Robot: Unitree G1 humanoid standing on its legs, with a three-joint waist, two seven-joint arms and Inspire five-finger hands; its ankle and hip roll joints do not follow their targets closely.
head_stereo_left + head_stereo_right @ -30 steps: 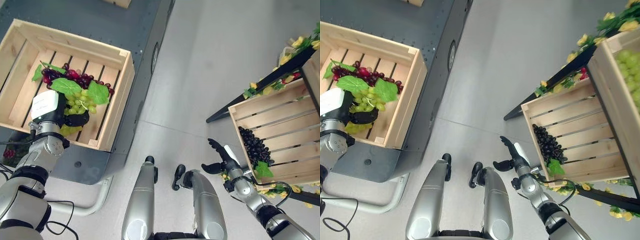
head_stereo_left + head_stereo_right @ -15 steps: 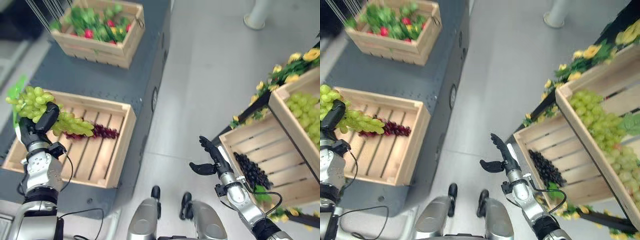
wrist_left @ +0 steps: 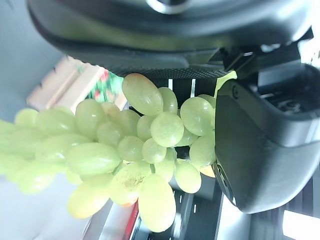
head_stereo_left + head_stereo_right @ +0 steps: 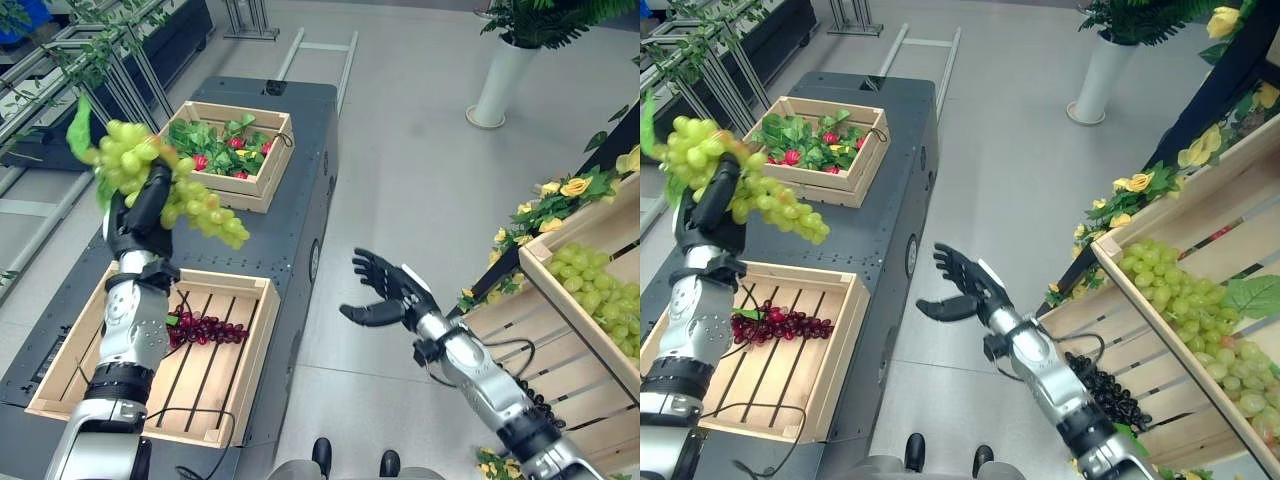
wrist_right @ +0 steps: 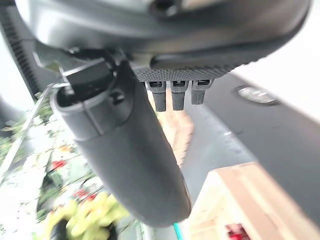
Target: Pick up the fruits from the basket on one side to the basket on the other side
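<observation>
Grapes: one green bunch (image 4: pixel 165 180) clamped in left robot hand (image 4: pixel 140 215); right robot hand (image 4: pixel 392 296) spread, empty.

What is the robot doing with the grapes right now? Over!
Left hand shut on green grapes, raised above the wooden crate. Red grapes lie inside that crate. Right hand open, empty, over the floor. Nothing blocking.

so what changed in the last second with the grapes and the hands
The left hand, shut on the green grapes, lifted them out of the near crate and holds them high. The red grapes stayed in that crate. The right hand stayed open and empty.
</observation>
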